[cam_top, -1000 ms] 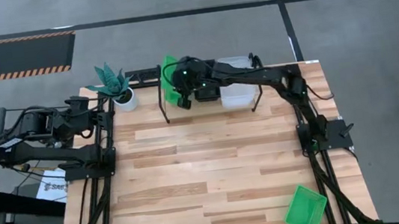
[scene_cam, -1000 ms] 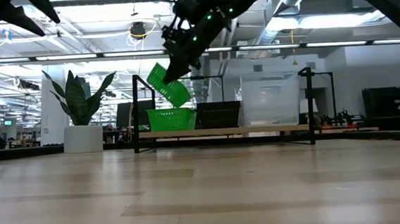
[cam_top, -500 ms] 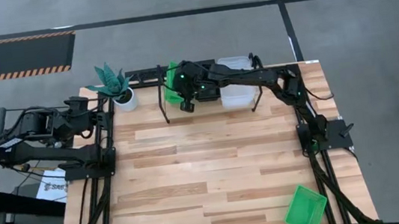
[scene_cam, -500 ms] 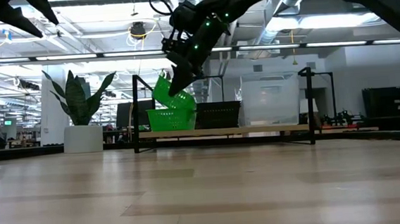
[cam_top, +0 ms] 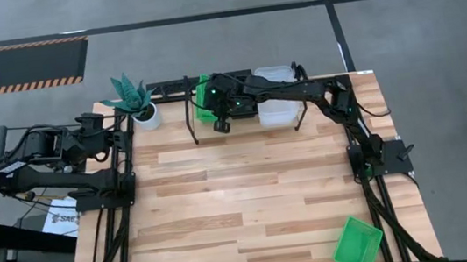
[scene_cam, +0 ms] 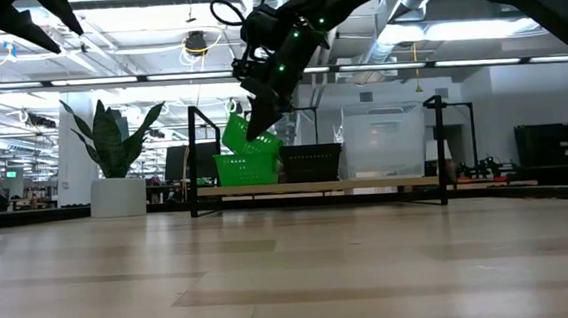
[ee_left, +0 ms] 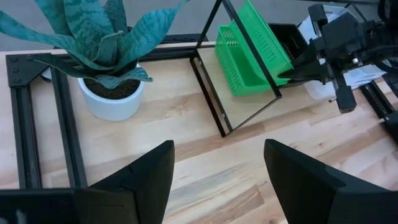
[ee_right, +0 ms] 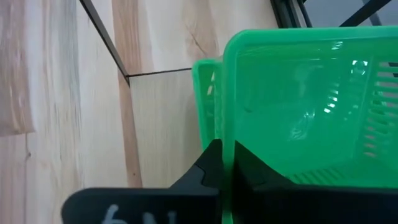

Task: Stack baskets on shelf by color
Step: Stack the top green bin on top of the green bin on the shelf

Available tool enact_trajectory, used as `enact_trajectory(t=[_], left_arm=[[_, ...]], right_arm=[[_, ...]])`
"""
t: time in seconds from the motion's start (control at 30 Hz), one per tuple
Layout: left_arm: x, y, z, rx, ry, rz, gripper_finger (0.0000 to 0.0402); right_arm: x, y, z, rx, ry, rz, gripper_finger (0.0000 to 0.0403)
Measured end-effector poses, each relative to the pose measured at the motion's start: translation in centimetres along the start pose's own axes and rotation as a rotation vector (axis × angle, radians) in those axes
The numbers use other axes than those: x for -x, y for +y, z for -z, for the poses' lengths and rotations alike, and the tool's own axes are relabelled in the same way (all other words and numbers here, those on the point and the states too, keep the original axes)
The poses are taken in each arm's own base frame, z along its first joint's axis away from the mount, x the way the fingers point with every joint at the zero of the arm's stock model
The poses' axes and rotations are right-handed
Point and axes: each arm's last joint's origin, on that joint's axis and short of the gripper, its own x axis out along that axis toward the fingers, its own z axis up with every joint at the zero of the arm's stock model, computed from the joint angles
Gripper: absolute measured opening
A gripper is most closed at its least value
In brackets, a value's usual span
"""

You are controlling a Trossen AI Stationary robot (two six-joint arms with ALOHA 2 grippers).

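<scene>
My right gripper (ee_right: pixel 227 169) is over the left end of the shelf (scene_cam: pixel 316 187) and is shut on a bright green basket (scene_cam: pixel 247 133), which is steeply tilted. Directly under it, a second green basket (scene_cam: pixel 245 169) rests flat on the shelf board. Beside that one on the board stand black baskets (scene_cam: pixel 309 162) and then clear baskets (cam_top: pixel 277 107). A third green basket (cam_top: pixel 358 245) lies on the table at the near right corner. My left gripper (ee_left: pixel 217 174) is open and waits near the table's far left, by the plant pot. My right gripper pinches one side wall of the green basket at its rim (ee_right: pixel 227 146), one finger inside the basket and one outside. The fingers slant down from the table's right side. The basket hangs steeply tilted, its low edge (scene_cam: pixel 238 152) at the rim of the green basket on the shelf.
A white pot with a striped plant (cam_top: pixel 145 114) stands left of the shelf. The shelf's thin black hoop frame (ee_left: pixel 249 62) rises around its left end, close to the held basket. The middle and near left of the plank table (cam_top: pixel 224 203) are bare wood.
My right gripper has moved down, bringing the tilted green basket from above the shelf onto the green basket that stands there. The held basket has stayed steeply tilted. The gripper stays shut on it.
</scene>
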Motion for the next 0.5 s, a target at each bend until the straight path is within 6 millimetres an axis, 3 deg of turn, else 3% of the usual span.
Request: enact_trajectory(t=[0.27,0.5], left_arm=[[-0.01,0.00,0.01,0.007,0.001,0.000,0.0236],[0.00,0.00,0.00,0.007,0.001,0.000,0.0236]], right_arm=[[0.00,-0.06,0.08,0.016,0.014,0.032,0.0068],[0.32,0.22,-0.17,0.077,0.038,0.103,0.0152]])
